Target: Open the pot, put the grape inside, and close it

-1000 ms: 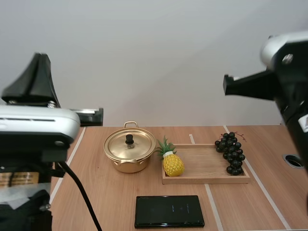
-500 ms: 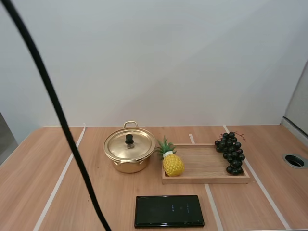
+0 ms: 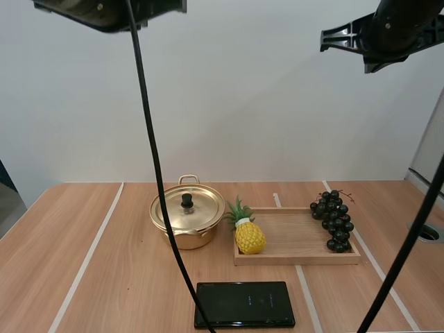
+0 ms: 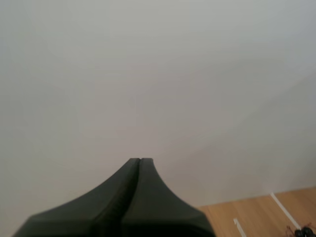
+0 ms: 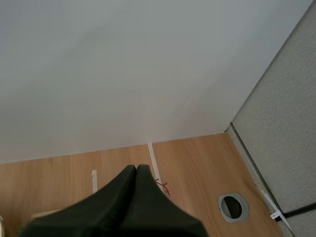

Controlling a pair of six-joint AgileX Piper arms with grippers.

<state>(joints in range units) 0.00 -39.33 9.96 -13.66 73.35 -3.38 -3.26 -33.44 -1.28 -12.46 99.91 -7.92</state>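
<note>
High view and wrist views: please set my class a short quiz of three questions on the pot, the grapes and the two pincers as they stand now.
1. True or false: the round gold lid with a black knob sits closed on the gold metal pot.
2. Where does the dark bunch of grapes lie? A inside the pot; B on the flat wooden tray; C on the lid.
3. Fill in: the left pincer and the right pincer are each ____ on nothing.
Key: 1 true; 2 B; 3 shut.
</note>
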